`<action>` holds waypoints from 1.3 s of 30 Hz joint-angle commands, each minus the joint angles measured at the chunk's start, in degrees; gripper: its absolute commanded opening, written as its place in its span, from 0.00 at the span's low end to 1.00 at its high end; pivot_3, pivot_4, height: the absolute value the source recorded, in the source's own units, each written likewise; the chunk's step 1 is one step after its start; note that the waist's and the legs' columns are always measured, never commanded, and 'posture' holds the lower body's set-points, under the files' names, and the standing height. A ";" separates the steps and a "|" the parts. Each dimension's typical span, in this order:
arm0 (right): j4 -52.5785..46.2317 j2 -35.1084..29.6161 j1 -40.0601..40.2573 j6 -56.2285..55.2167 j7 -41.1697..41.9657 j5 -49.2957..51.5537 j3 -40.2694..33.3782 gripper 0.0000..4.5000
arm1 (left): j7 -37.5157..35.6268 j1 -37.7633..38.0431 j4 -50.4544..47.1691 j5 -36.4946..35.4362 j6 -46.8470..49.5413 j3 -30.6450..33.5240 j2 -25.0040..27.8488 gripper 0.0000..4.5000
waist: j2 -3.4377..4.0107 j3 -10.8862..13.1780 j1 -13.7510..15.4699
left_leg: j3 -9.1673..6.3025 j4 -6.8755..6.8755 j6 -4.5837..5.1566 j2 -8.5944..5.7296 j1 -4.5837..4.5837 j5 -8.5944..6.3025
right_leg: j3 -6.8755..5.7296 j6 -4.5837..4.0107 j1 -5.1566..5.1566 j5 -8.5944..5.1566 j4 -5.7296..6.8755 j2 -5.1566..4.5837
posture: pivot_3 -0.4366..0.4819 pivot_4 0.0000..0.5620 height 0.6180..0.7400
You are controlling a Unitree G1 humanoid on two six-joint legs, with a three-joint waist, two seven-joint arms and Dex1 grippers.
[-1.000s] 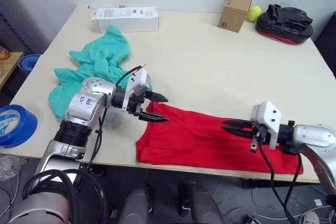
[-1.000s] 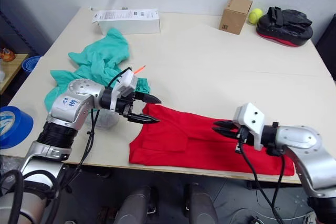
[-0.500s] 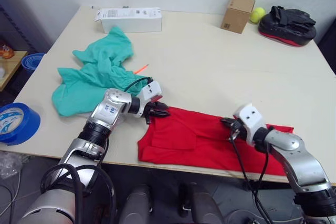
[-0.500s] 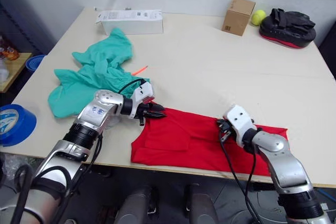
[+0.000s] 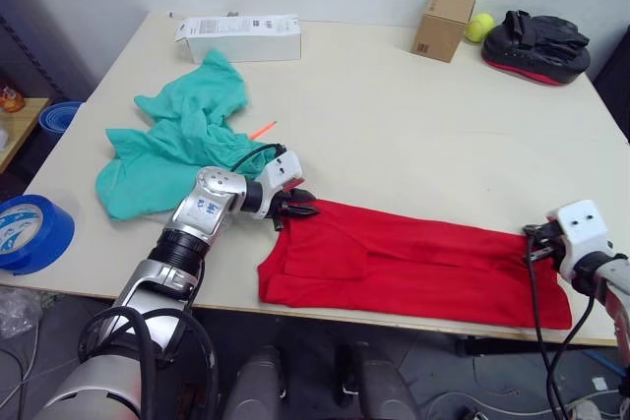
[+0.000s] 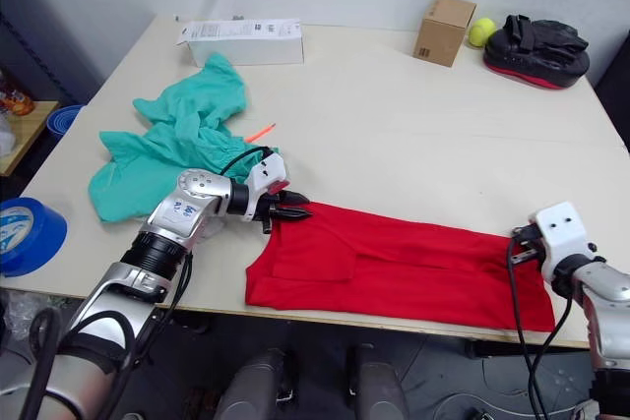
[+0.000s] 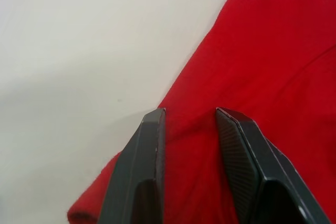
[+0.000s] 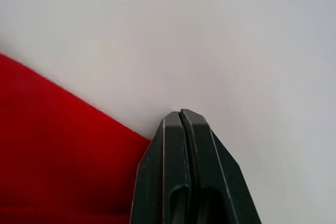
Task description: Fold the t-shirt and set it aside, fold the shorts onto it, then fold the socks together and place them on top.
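- A blue tape roll [image 5: 30,234] sits at the table's [image 5: 413,135] left edge, partly cut off by the frame.
- The shorts [image 5: 172,140] lie crumpled on the left of the table, with a small orange tag [image 5: 262,130] poking out beside them; the waistband is lost in the folds.
- The left gripper [image 5: 300,209] rests at the t-shirt's [image 5: 413,263] upper left corner, its fingers [image 7: 144,166] parted a little with red cloth between them (the wrist view shows the cloth bunched up and filling the gap, so it is pinched).
- The t-shirt lies as a long flat band along the table's near edge; the collar is folded out of sight, and a sleeve shows folded over on top at the left end.
- The right gripper [image 6: 518,243] sits at the shirt's far right corner, fingers pressed fully together; the wrist view shows the tips at the cloth's edge, and whether any fabric is caught I cannot tell.
- A white box [image 5: 238,36], a cardboard box [image 5: 440,24], a tennis ball [image 5: 479,27] and a black pad [image 5: 536,41] line the far side.
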 commanded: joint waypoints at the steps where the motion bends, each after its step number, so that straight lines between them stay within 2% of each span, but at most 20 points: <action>1: -11.02 0.23 0.31 0.87 3.42 7.10 -4.01 0.00 | 0.09 1.23 -1.16 0.86 0.21 0.17 0.36 0.35 | 0.02 -0.01 -0.17 | 0.00 -0.03 -0.02 0.01 0.01 0.01 | 0.00 0.00 0.00 0.00 0.00 0.02 | 0.48 0.27 1.00; 4: -20.06 1.18 2.62 5.23 3.99 10.99 -2.76 0.00 | -0.16 1.61 -2.36 0.70 0.43 0.09 0.25 0.35 | 0.02 -0.01 -0.04 | -0.03 -0.11 -0.11 0.06 0.07 0.04 | 0.00 0.00 0.00 -0.01 0.01 0.08 | 0.48 0.27 1.00; 7: -26.25 3.67 4.82 9.38 1.15 10.90 2.19 0.00 | -0.07 1.77 -3.19 0.66 0.79 0.01 -0.06 0.35 | 0.01 -0.01 0.04 | -0.06 -0.13 -0.14 0.05 0.04 0.04 | -0.02 0.01 0.01 -0.01 -0.02 0.07 | 0.48 0.27 1.00; 10: -28.80 6.12 7.14 11.25 -2.22 7.73 6.84 0.00 | -0.12 1.71 -3.48 0.79 0.68 -0.07 -0.08 0.35 | 0.01 -0.01 0.09 | -0.05 -0.11 -0.13 0.04 0.00 0.04 | -0.01 0.01 -0.01 -0.01 -0.04 0.03 | 0.48 0.27 1.00; 13: -27.93 7.63 8.72 12.42 -5.74 5.00 7.91 0.00 | -0.22 1.27 -3.22 0.82 0.69 0.07 0.08 0.35 | 0.01 -0.01 0.08 | -0.05 -0.11 -0.11 0.03 -0.04 0.02 | 0.00 0.01 -0.05 -0.01 -0.05 0.00 | 0.48 0.27 1.00; 18: -23.37 6.58 12.56 11.06 -7.73 1.52 4.86 0.00 | -0.34 0.87 -2.96 0.86 0.58 0.35 0.49 0.35 | 0.01 -0.01 0.10 | -0.05 -0.13 -0.09 0.03 -0.04 0.02 | 0.00 -0.02 -0.05 -0.02 -0.07 -0.01 | 0.48 0.27 1.00; 25: -16.31 2.59 19.82 5.98 -5.31 -0.20 -6.71 0.00 | -0.06 0.77 -2.67 0.84 0.34 0.64 0.55 0.35 | 0.01 -0.01 0.37 | -0.04 -0.13 -0.05 0.01 -0.05 0.00 | -0.01 -0.01 -0.02 -0.02 -0.17 0.00 | 0.48 0.27 1.00; 30: -10.66 -1.09 20.00 2.15 -2.55 0.44 -13.74 0.00 | 0.20 0.84 -2.35 0.83 -0.02 0.65 0.09 0.35 | 0.02 -0.01 0.15 | -0.01 -0.14 -0.03 0.01 -0.06 0.00 | -0.01 0.01 -0.02 -0.01 -0.24 0.01 | 0.48 0.27 1.00; 34: -13.98 -0.61 16.84 3.29 0.68 6.04 -16.13 0.00 | 0.29 0.56 -1.70 0.84 -0.40 0.87 -0.41 0.35 | 0.02 -0.01 -0.24 | 0.03 -0.18 -0.04 0.07 -0.03 0.00 | 0.02 0.00 -0.03 -0.01 -0.26 0.10 | 0.48 0.27 1.00; 37: -19.89 0.58 15.01 5.46 2.28 10.15 -14.13 0.00 | 0.09 0.62 -2.01 0.74 -0.40 0.93 -0.69 0.35 | 0.02 -0.01 -0.05 | 0.00 -0.19 -0.07 0.08 -0.03 0.01 | 0.01 0.01 -0.04 -0.01 -0.25 0.12 | 0.48 0.27 1.00; 39: -24.55 1.71 13.95 7.89 2.09 11.74 -9.98 0.00 | 0.00 0.68 -2.26 0.74 -0.43 0.94 -0.74 0.35 | 0.01 -0.01 0.04 | -0.02 -0.20 -0.07 0.08 -0.05 0.01 | 0.00 0.02 -0.04 -0.01 -0.27 0.11 | 0.48 0.27 1.00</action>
